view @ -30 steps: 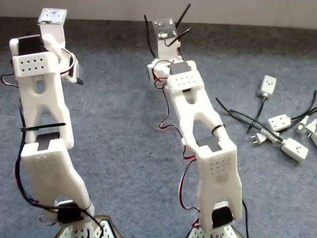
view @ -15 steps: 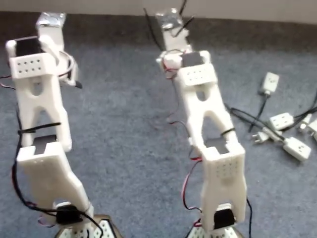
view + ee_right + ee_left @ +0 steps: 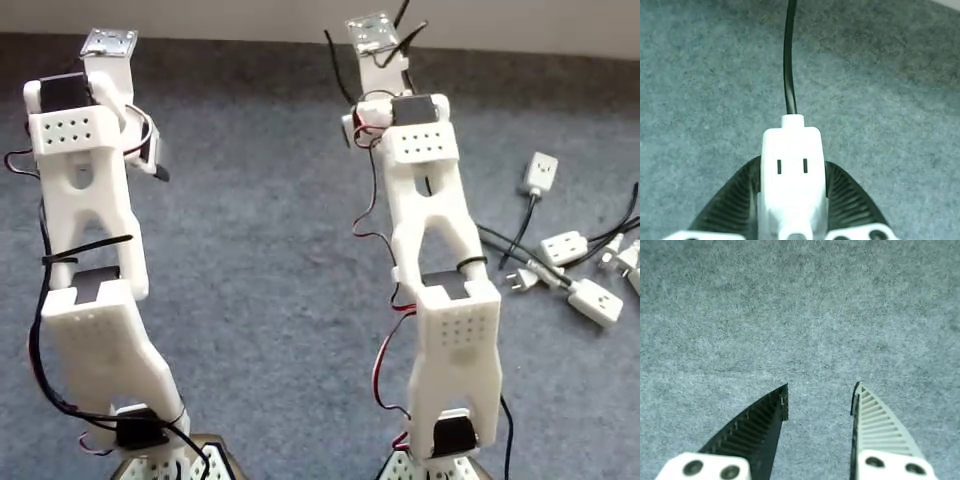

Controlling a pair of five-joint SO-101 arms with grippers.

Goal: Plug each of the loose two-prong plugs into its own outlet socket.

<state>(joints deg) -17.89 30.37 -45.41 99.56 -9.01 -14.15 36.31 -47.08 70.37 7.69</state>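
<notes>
Outlet socket (image 3: 791,165), lower centre of the right wrist frame, is clamped in the right hand (image 3: 792,170), left hand (image 3: 820,392) spread apart, empty, over the worktop (image 3: 790,300); risk: its black cord (image 3: 788,60) may drag and twist it off line from the two-prong plug (image 3: 517,281) at mid right of the high frame.

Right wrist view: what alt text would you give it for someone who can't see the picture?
A white outlet socket, its two slots facing the camera, sits clamped between the dark fingers of the right gripper. Its black cord runs straight away across grey carpet.
</notes>
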